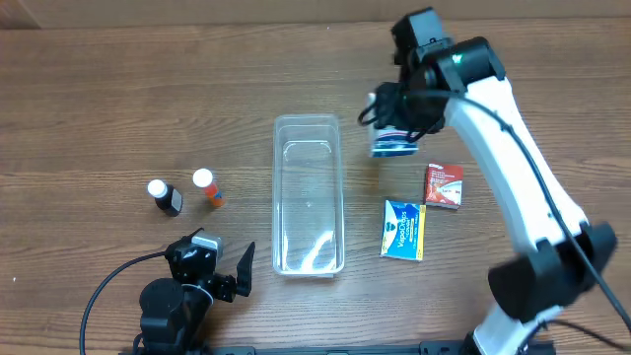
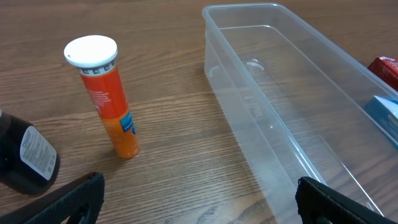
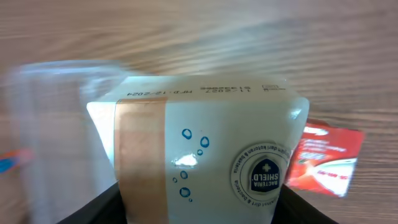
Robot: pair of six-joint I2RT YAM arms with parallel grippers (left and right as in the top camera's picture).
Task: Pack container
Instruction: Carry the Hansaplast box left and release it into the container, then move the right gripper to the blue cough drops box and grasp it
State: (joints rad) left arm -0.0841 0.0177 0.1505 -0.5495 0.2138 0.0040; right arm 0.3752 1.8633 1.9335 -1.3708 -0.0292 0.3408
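The clear plastic container (image 1: 309, 194) lies lengthwise mid-table and holds nothing; it also shows in the left wrist view (image 2: 292, 106) and blurred in the right wrist view (image 3: 56, 124). My right gripper (image 1: 394, 133) is shut on a white soap box (image 1: 393, 146) with a "Bacteria Shield" seal (image 3: 205, 155), held above the table just right of the container's far end. My left gripper (image 1: 222, 276) is open and empty near the front edge, left of the container; its fingertips (image 2: 199, 199) frame bare wood.
An orange tube with a white cap (image 1: 207, 187) (image 2: 106, 99) and a dark bottle (image 1: 165, 197) (image 2: 25, 158) stand left of the container. A red box (image 1: 444, 185) (image 3: 326, 155) and a blue-yellow box (image 1: 404, 229) lie to its right.
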